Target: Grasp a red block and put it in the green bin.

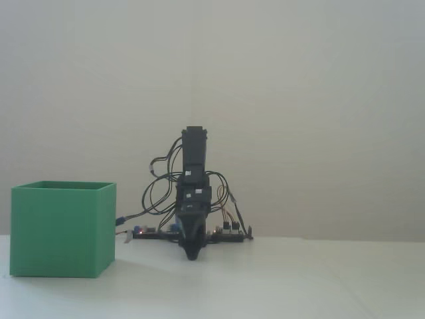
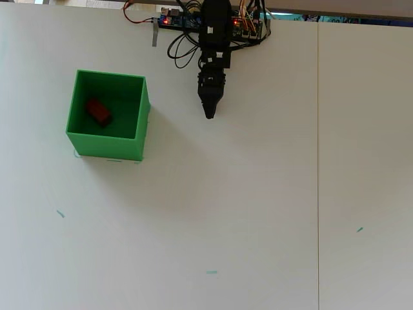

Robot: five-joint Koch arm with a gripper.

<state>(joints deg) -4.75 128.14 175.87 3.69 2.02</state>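
Red block in the green bin, arm folded at its base.

In the fixed view the green bin (image 1: 62,230) stands on the table (image 1: 265,286) to the left of the arm, well apart from it; its walls hide whatever lies inside. The tool (image 1: 191,254) points down at the table, and from here I cannot tell how its jaws stand.

In the overhead view the red block (image 2: 98,111) lies on the bin floor, towards the left wall. The tool (image 2: 209,115) tapers to one dark tip, seemingly together and holding nothing. The block looks light, stiff and matte, best pinched across its short sides; the bin's walls would crowd any reach. Circuit boards and wires (image 2: 177,22) sit behind the arm, clear of the bin.
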